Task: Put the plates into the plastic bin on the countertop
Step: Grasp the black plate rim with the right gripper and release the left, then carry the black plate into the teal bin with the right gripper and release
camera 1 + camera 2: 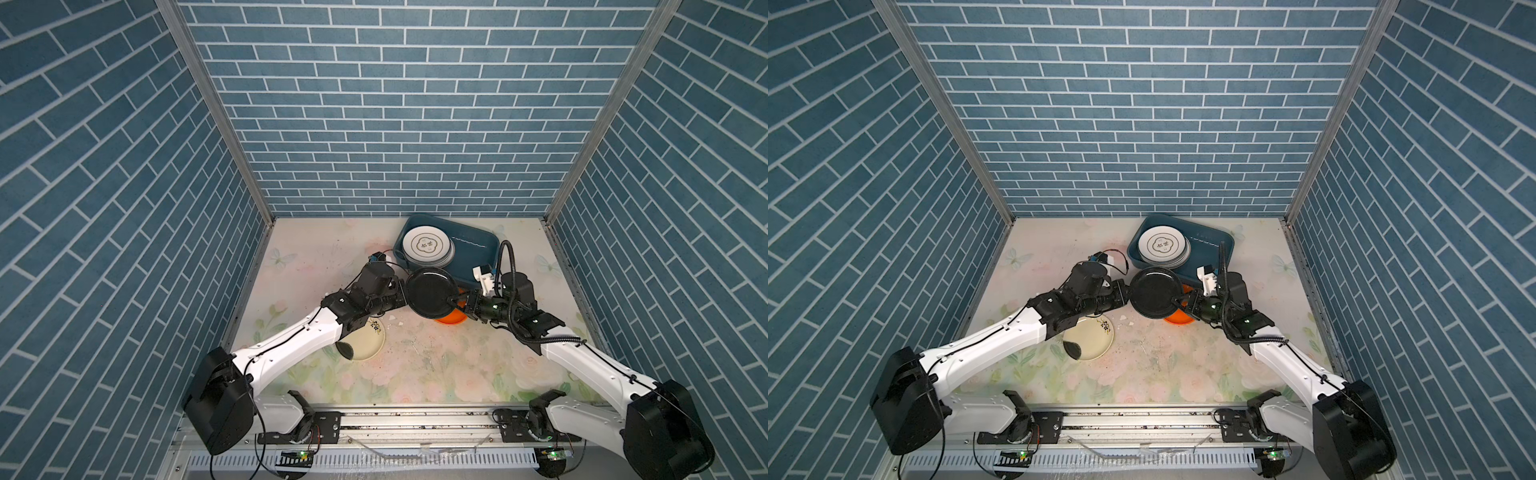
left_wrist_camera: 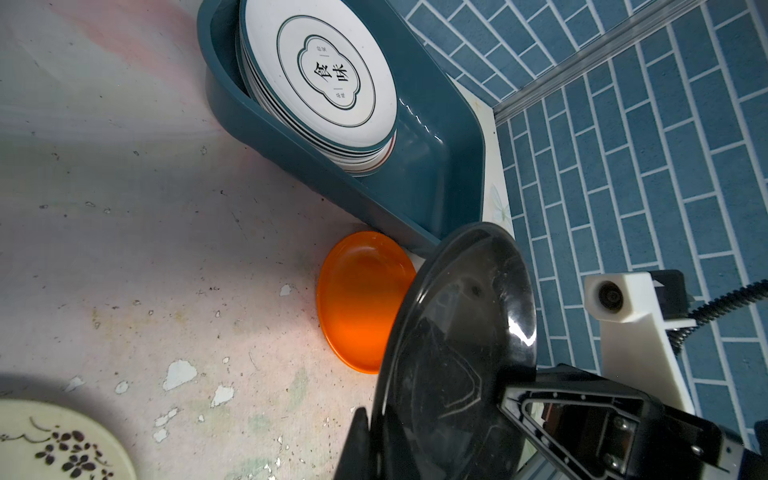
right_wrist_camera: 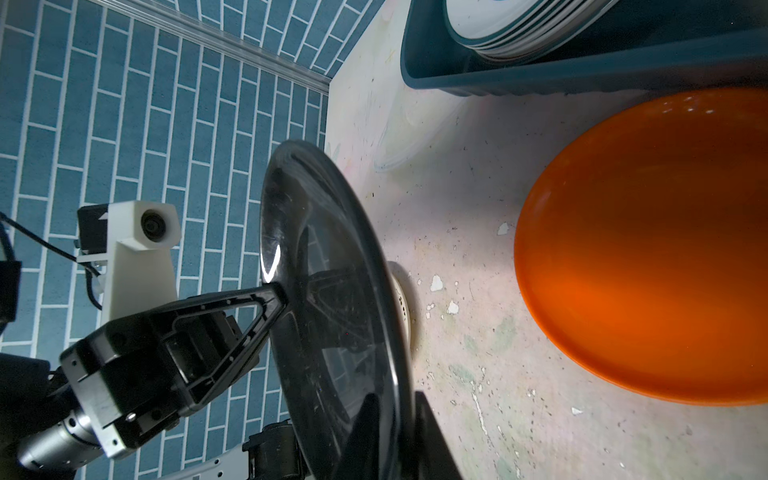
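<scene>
Currently the black plate [image 1: 430,293] is held above the countertop [image 1: 415,365], just in front of the plastic bin [image 1: 478,243] at the far edge. Left gripper [image 1: 404,291] is clamped tight on one rim and right gripper [image 1: 456,300] is closing on the opposite rim. The orange plate [image 1: 451,318] lies flat beneath, and the white plate stack [image 1: 426,246] sits in the bin.

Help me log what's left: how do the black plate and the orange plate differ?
The black plate is glossy black; the orange plate is plain orange. The black plate is lifted, left gripper clamped on one rim, right gripper at the opposite rim; the orange plate lies flat on the countertop. Both are round, shallow and outside the plastic bin.
</scene>
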